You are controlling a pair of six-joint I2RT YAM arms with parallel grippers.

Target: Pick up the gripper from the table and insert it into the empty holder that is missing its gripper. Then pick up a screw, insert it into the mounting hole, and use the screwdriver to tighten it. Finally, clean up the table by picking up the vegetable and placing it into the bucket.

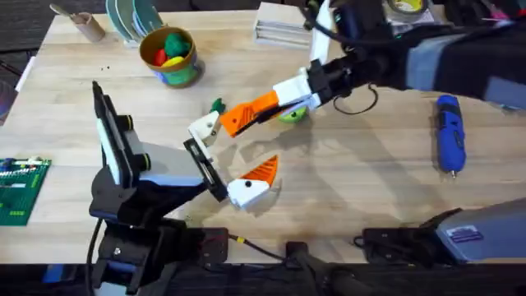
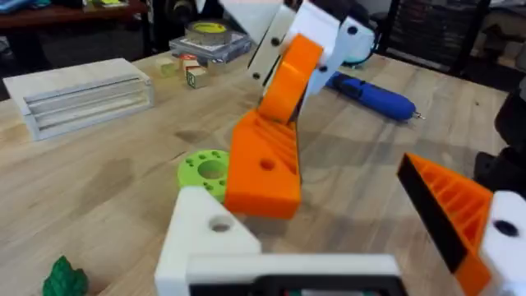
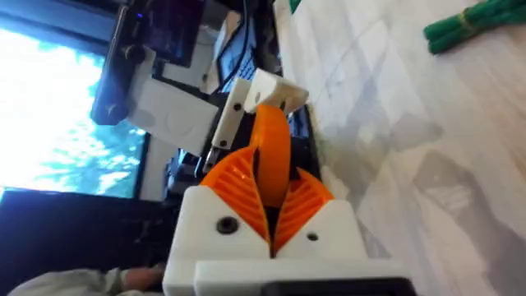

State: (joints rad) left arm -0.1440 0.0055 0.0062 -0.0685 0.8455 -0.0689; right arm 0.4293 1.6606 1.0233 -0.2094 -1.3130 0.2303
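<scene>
My right gripper (image 1: pixel 269 104) is shut on the gripper (image 1: pixel 245 117), an orange wedge, and holds it against the holder (image 1: pixel 205 127). The holder is the plain white finger of my open left gripper (image 1: pixel 234 152). In the left wrist view the wedge (image 2: pixel 265 164) rests on the holder (image 2: pixel 205 238). The right wrist view shows the wedge (image 3: pixel 271 156) between orange pads. The vegetable (image 1: pixel 216 105) lies just beyond the holder. The bucket (image 1: pixel 168 53) stands at the back left, the screwdriver (image 1: pixel 448 131) at the right. Tiny dark specks (image 1: pixel 105 68) may be screws; I cannot tell.
A lime-green disc (image 1: pixel 292 115) lies under my right gripper. Teal plates (image 1: pixel 131 16) and a stack of wooden slabs (image 1: pixel 279 20) stand at the back. A green board (image 1: pixel 20 185) lies at the left edge.
</scene>
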